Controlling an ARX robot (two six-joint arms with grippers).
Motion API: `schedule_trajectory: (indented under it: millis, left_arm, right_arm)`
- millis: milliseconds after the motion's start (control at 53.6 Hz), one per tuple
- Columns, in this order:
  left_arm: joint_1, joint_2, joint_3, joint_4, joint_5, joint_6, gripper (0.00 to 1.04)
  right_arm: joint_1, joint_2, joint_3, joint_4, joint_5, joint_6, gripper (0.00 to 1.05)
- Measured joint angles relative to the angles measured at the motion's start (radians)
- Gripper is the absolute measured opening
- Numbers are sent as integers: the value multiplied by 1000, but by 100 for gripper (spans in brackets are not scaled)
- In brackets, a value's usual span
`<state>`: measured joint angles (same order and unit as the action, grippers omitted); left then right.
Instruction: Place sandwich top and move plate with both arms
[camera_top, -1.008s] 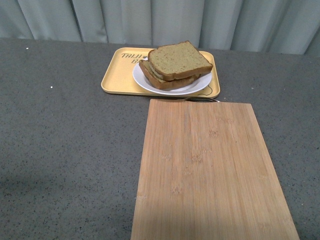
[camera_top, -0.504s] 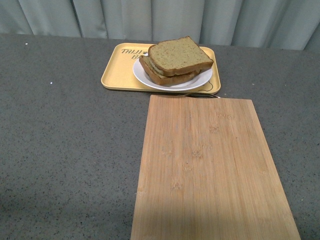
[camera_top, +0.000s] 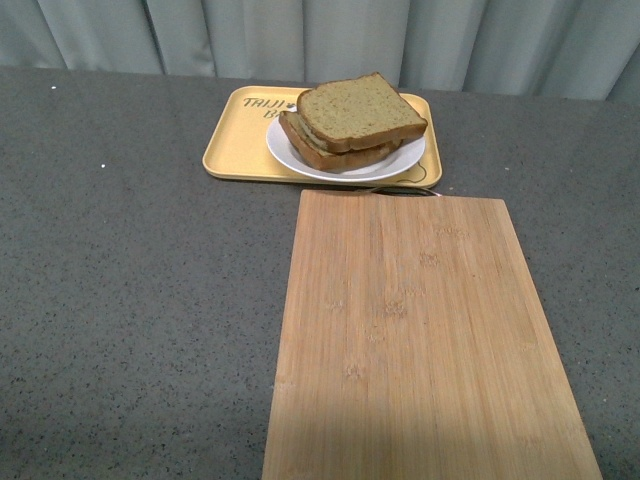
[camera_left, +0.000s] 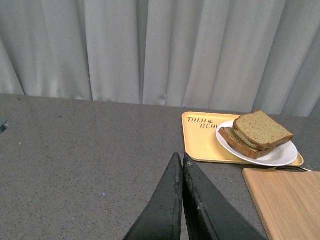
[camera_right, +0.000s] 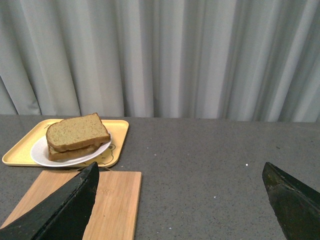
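The sandwich top (camera_top: 362, 113) is tan-brown bread with a rough, porous, speckled surface and a darker crust. The plate (camera_top: 404, 165) under it looks like white ceramic or plastic, smooth and a little glossy. The tray (camera_top: 232, 150) looks like yellow plastic, smooth with a soft sheen and dark print. The board (camera_top: 420, 340) is light wood with visible grain in long strips, matt. The table (camera_top: 130, 300) is dark grey, speckled like stone, matt. The curtain (camera_top: 300, 40) behind is pale grey cloth in soft folds. The gripper fingers (camera_left: 172, 205) look like matt black plastic.

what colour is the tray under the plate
Yellow, with dark lettering on it; the tray under the plate shows best in the left wrist view.
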<state>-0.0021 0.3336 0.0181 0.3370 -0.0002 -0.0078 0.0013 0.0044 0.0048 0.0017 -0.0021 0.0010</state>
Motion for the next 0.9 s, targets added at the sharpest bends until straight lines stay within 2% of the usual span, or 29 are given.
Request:
schedule_trajectory:
  millis: [578,672,896]
  left_arm:
    - [0,-165,0,-165,0,0,4]
    - [0,-281,0,-316,0,0,4]
    - [0,-328,0,-335,0,0,4]
  right_arm:
    - [0,0,0,0,0,0,95]
    - [0,0,0,0,0,0,95]
    - [0,0,0,0,0,0,95]
